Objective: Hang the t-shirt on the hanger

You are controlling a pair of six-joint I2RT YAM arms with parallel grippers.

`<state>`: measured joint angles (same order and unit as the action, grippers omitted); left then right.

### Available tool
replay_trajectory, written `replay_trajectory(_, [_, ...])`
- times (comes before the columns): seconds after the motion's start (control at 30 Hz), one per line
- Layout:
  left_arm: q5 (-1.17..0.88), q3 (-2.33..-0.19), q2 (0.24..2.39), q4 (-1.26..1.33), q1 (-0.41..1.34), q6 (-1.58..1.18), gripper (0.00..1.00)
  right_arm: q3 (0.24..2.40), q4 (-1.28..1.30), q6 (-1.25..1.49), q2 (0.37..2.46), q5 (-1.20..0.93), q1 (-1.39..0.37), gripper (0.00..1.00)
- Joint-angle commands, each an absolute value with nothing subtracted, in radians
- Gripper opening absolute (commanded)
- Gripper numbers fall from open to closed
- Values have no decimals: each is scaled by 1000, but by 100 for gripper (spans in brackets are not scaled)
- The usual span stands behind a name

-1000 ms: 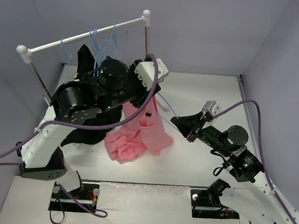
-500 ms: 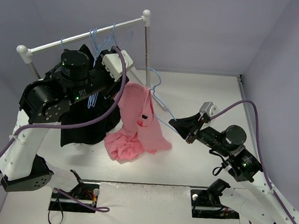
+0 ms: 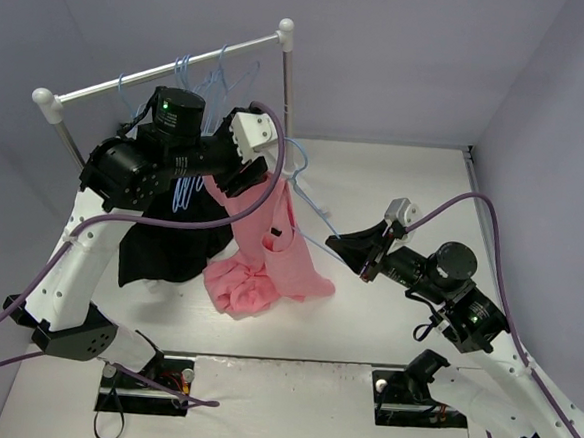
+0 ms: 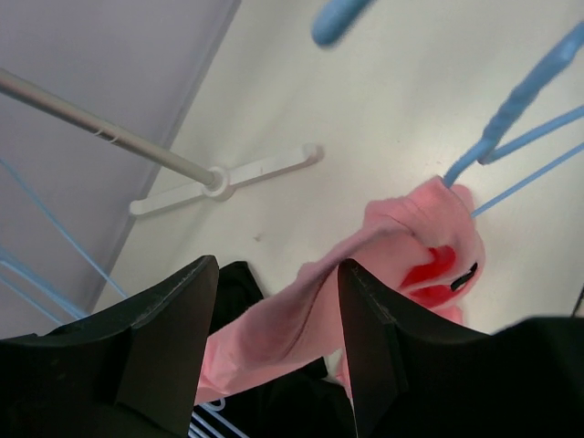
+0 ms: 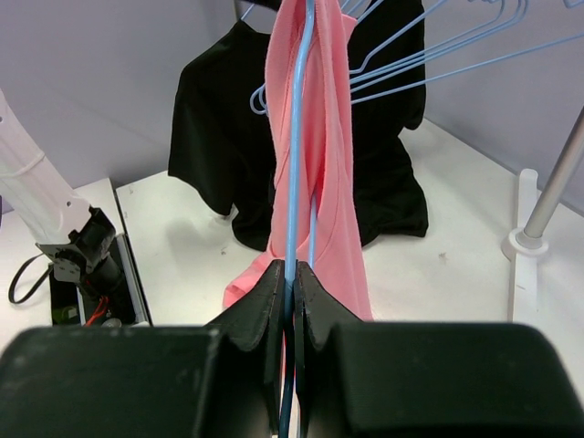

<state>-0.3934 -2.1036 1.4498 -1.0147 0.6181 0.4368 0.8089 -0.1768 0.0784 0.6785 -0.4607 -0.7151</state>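
Observation:
The salmon-pink t-shirt [image 3: 275, 248] hangs over the light-blue wire hanger [image 3: 311, 202], and its lower part is bunched on the table. My right gripper [image 3: 348, 245] is shut on the hanger's wire [image 5: 297, 137] and holds it up, with the t-shirt [image 5: 330, 146] draped beyond the fingers. My left gripper [image 3: 258, 174] is open at the shirt's upper left shoulder. In the left wrist view its jaws [image 4: 278, 269] stand wide apart, with a band of pink cloth [image 4: 301, 319] lying between and below them. The hanger's neck [image 4: 520, 100] shows there above the collar.
A black garment [image 3: 165, 240] hangs behind the left arm from a rail [image 3: 162, 70] with white end knobs. Several spare blue hangers [image 3: 217, 78] hang on that rail. The rack's post and white foot [image 4: 219, 178] stand just behind the shirt. Grey walls enclose the table.
My left arm swung away left from above the shirt, then came back right, so its open gripper is now at the shirt's shoulder. The right gripper and hanger shifted slightly left.

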Motion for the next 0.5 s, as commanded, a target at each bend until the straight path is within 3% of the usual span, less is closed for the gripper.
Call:
replay_trajectory(0.0, [-534, -2081, 1412, -982, 587, 473, 50, 852, -339, 90, 669, -482, -718, 0])
replay_trajectory(0.2, [-620, -2069, 1431, -982, 575, 476, 50, 871, -339, 94, 700, -515, -719, 0])
replay_trajectory(0.27, [-636, -2062, 1435, -982, 575, 477, 45, 877, -339, 92, 710, -515, -719, 0])
replay_trajectory(0.47, [-684, -2038, 1431, -982, 575, 494, 6, 882, -339, 89, 734, -508, -718, 0])
